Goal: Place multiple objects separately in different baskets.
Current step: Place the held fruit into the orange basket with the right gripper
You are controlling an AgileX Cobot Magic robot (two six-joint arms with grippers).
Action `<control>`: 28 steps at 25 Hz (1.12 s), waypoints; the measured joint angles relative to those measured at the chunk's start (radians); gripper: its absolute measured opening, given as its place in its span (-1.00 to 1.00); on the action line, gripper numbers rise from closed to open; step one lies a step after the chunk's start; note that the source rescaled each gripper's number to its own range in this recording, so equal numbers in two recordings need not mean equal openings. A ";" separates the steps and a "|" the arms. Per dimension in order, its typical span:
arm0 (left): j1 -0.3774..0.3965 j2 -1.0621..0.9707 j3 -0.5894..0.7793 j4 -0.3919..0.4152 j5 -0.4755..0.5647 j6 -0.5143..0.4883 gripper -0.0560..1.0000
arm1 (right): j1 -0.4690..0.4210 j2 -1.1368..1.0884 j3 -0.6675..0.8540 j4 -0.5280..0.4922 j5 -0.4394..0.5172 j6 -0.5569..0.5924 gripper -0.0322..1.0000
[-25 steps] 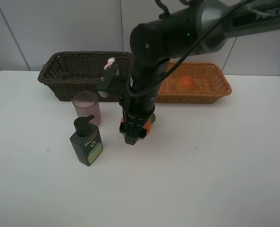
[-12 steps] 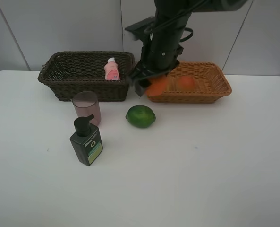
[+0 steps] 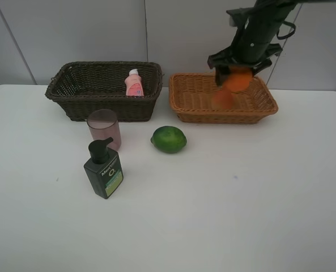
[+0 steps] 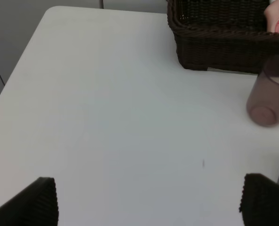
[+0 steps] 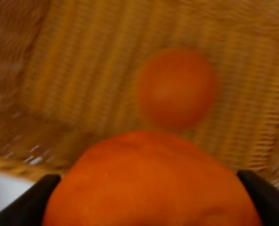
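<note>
Exterior high: right gripper (image 3: pixel 237 77) grips orange (image 3: pixel 238 81) over tan basket (image 3: pixel 201 116), upper right; lower beside peach (image 3: pixel 222 100), then release; left gripper (image 4: pixel 148 202) spread wide.

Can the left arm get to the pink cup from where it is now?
Probably yes. The left tool is open, and the wrist view shows bare table between it and the cup. The dark basket stands close behind the cup, so approach from the front.
</note>
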 joint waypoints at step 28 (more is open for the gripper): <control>0.000 0.000 0.000 0.000 0.000 0.000 1.00 | -0.111 0.176 0.000 -0.001 -0.165 0.033 0.69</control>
